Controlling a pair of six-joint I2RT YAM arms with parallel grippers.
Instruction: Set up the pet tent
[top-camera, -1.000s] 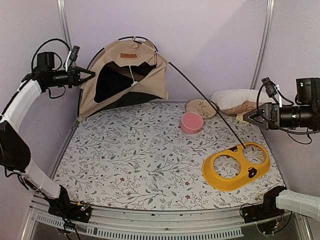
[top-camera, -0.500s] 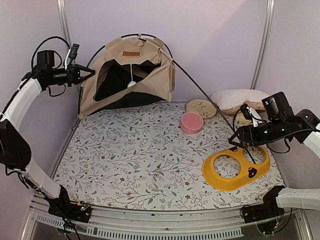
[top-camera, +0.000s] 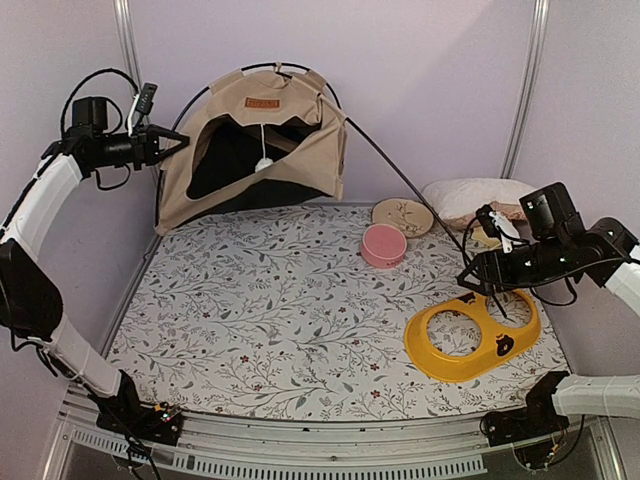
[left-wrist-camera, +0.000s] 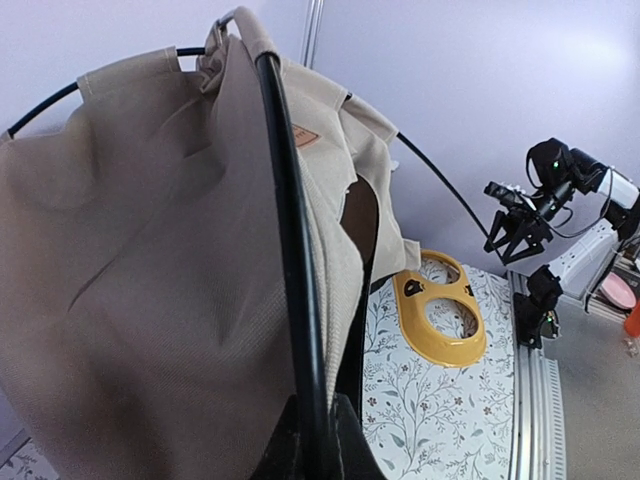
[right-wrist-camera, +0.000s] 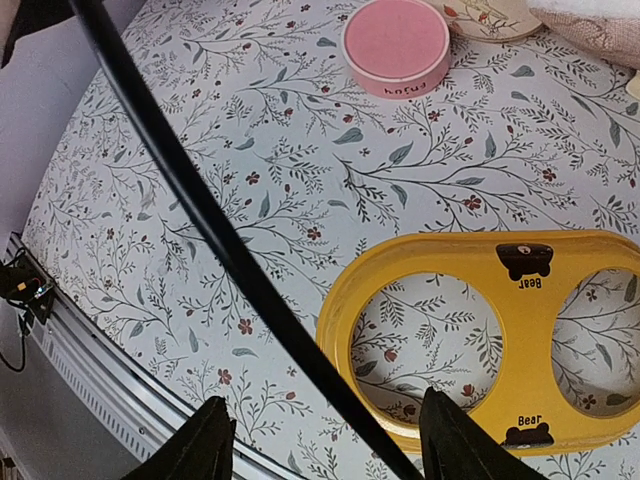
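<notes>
The large tan fabric pet tent (top-camera: 255, 150) is found at the back left corner of the table, against the wall. It is partly raised, its dark opening is turned to the front, and a white pom-pom (top-camera: 264, 164) hangs in the opening. A thin black arched pole (top-camera: 215, 85) is carried over its top. That pole is clamped at the tent's left side by the left gripper (top-camera: 180, 137), whose jaws are seen closed on it in the left wrist view.

From the tent's right corner a long straight black pole (top-camera: 410, 195) is run diagonally down across the floral-patterned table cover (top-camera: 270, 300). Its free end is seen over the yellow plastic double-bowl holder (top-camera: 472, 332). Near that end it is straddled by the right gripper (top-camera: 468, 282). In the right wrist view the jaws are parted, with one finger on each side and neither seen to touch the pole.

The step in hand is judged to be the seizing of the loose second pole while the frame is steadied from the left. Next, the right jaws would need to be closed squarely on the pole. The pole would then have to be bent into an arch, and its end brought to the tent's base without the holder or the pink round bowl (top-camera: 383, 244) being struck.
</notes>
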